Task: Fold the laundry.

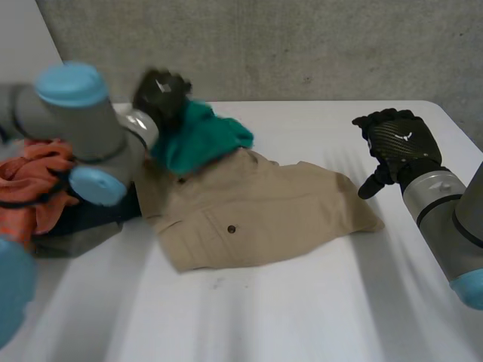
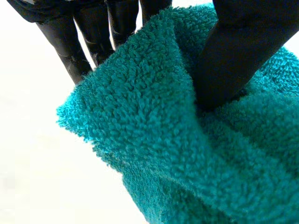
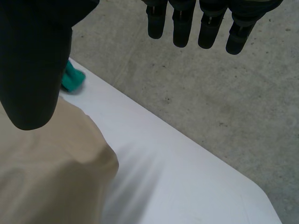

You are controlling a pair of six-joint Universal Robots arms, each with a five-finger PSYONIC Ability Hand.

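Left hand [image 1: 161, 94] pinches towel [image 1: 200, 139] between thumb and fingers, above tan garment [image 1: 256, 219]; right hand [image 1: 396, 143] hovers, fingers spread. Step likely towel pick-up; next needs bare table [image 1: 302, 317] to spread it

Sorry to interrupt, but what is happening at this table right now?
The robot's left hand pinches a teal terry towel between thumb and fingers, held up over the far end of beige shorts that lie spread unfolded on the white table. The right hand hangs open above the table beside the shorts, holding nothing. An orange garment sits in a pile at the left.
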